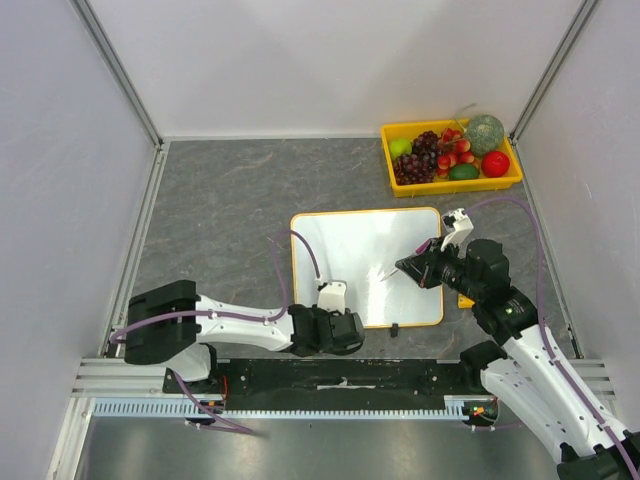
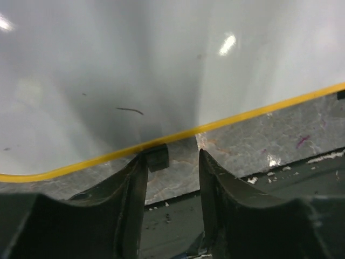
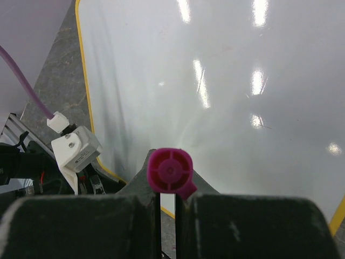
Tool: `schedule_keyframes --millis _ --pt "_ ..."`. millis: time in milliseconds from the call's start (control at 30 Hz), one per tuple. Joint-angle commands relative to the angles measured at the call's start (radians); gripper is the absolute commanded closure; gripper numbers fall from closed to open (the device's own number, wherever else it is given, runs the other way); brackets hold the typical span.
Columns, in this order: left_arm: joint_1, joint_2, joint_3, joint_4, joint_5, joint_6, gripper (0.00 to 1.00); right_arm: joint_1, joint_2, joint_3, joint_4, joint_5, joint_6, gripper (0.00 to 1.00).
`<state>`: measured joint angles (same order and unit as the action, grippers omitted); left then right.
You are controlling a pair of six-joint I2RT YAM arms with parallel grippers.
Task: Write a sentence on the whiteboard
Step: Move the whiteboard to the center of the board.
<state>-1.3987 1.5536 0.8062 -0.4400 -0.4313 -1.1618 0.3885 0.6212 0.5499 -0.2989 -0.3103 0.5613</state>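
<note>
- Clearly parted, the fingers [image 2: 129, 186] of the left gripper [image 2: 171, 155] stand spread, with nothing pinched between them.
- Between those fingertips, close against one of them, sits a small black foot [image 2: 157, 157] of the whiteboard [image 2: 161, 65]. The board's orange-yellow frame runs just past the tips, and its white face spreads out beyond them.
- A short dark stroke [image 2: 130, 110] marks the board's face a little ahead of the same finger.
- The right gripper [image 3: 168, 200] has its fingers [image 3: 81, 226] pressed together on a marker [image 3: 170, 171]. The marker's round magenta end shows just above the fingertips.
- Ahead of the right fingers lies the board's glossy face. Seen from above, the marker slants toward the board's right half, but whether its tip touches cannot be told.
- The whiteboard lies flat on the grey table [image 1: 220, 210], its near edge at the left fingers and its right side under the right ones.
- A yellow tray [image 1: 455, 187] of fruit [image 1: 440, 150] sits well beyond the right fingers, apart from the board.
</note>
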Motion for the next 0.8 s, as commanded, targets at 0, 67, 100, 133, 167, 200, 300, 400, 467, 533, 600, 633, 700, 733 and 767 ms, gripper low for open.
schedule_keyframes --millis 0,67,100,133,167,200,300,400,467,533,600,633,700,733,767 --pt "-0.037 0.040 0.010 -0.028 0.069 -0.065 0.48 -0.002 -0.014 0.002 0.044 -0.019 -0.001 1.00" --pt "-0.046 0.033 0.013 -0.032 0.071 -0.059 0.48 0.000 -0.015 0.002 0.044 -0.023 -0.003 1.00" --pt "-0.051 0.023 0.013 -0.034 0.071 -0.056 0.47 0.000 -0.017 0.002 0.044 -0.021 -0.004 1.00" --pt "-0.052 0.013 0.011 -0.031 0.074 -0.049 0.46 0.000 -0.018 0.004 0.044 -0.023 -0.006 1.00" --pt "-0.052 0.002 0.011 -0.029 0.075 -0.036 0.46 0.000 -0.020 0.002 0.044 -0.021 -0.005 1.00" --pt "-0.054 -0.009 0.011 -0.031 0.077 -0.021 0.46 0.000 -0.021 0.004 0.046 -0.021 -0.006 1.00" --pt "-0.057 -0.052 0.014 -0.034 0.086 0.039 0.46 0.000 -0.031 0.005 0.046 -0.023 -0.011 1.00" --pt "-0.057 -0.101 0.008 -0.029 0.098 0.086 0.41 0.000 -0.043 0.007 0.046 -0.024 -0.011 1.00" --pt "-0.059 -0.141 0.001 -0.017 0.108 0.125 0.40 0.001 -0.048 0.005 0.049 -0.029 -0.012 1.00" --pt "-0.057 -0.177 -0.009 -0.014 0.103 0.142 0.39 0.000 -0.054 0.001 0.061 -0.044 -0.014 1.00" --pt "-0.057 -0.219 -0.021 0.004 0.097 0.174 0.37 0.000 -0.060 0.001 0.075 -0.061 -0.014 1.00" --pt "-0.057 -0.240 -0.028 0.010 0.088 0.186 0.36 0.000 -0.063 0.001 0.079 -0.070 -0.015 1.00" --pt "-0.059 -0.276 -0.044 0.033 0.072 0.224 0.30 -0.002 -0.069 -0.001 0.095 -0.088 -0.012 1.00" --pt "-0.059 -0.291 -0.051 0.059 0.066 0.246 0.26 -0.002 -0.075 -0.002 0.098 -0.095 -0.009 1.00" --pt "-0.057 -0.302 -0.058 0.075 0.059 0.264 0.22 0.000 -0.080 -0.002 0.102 -0.099 -0.012 1.00"
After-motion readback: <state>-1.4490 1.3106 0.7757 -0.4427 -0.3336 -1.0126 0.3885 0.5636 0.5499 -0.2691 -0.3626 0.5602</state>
